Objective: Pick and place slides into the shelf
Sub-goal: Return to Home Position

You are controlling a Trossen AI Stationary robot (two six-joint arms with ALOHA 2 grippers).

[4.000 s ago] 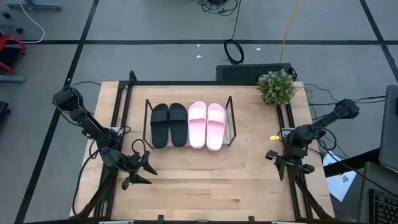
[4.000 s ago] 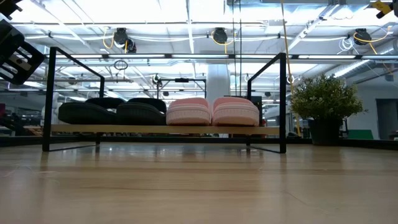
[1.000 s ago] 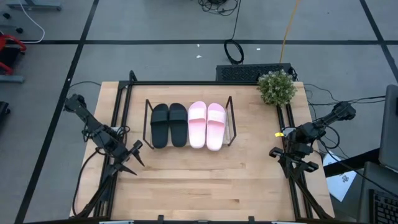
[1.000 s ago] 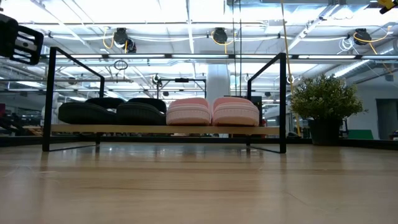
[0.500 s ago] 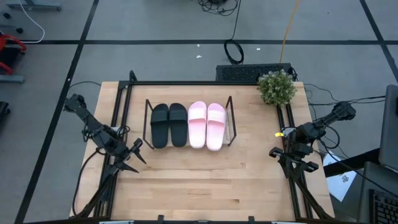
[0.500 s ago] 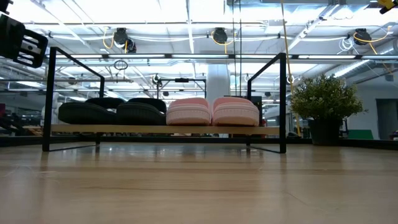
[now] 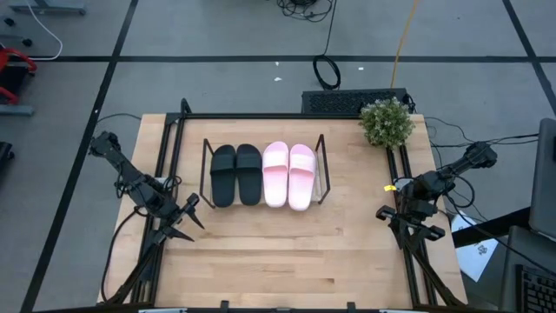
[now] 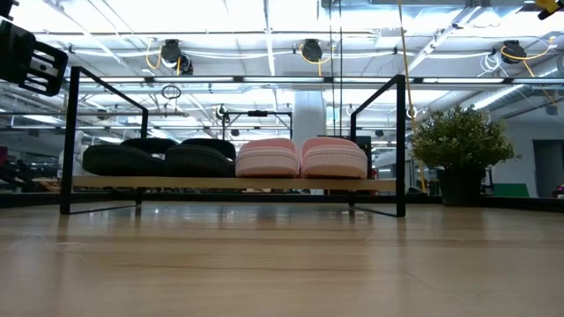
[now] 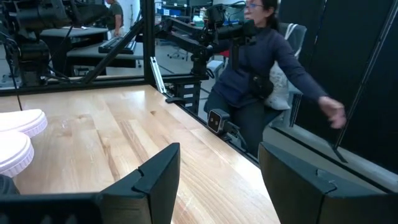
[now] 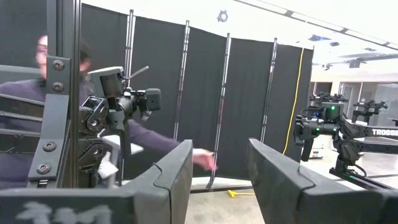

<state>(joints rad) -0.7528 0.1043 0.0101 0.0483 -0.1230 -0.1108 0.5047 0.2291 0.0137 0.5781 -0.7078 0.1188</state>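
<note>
On shelf, mid-worktop: four slides in row (black pair nearer left tool). Left and right tool both spread, empty. Best fold home slowly, clear of shelf frame.

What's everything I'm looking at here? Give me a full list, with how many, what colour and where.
black slides: two, matte black, side by side on the left half of the shelf
pink slides: two, pale pink, side by side on the right half of the shelf
shelf: one, light wooden board with black wire ends, toward the table's far side
table: one, light wood with a black frame
potted plant: one, green, at the table's far right corner
person: one, in dark clothing, seated beyond the table's edge
left gripper: one, dark, open and empty, over the table's left edge
right gripper: one, dark, open and empty, over the table's right edge
</note>
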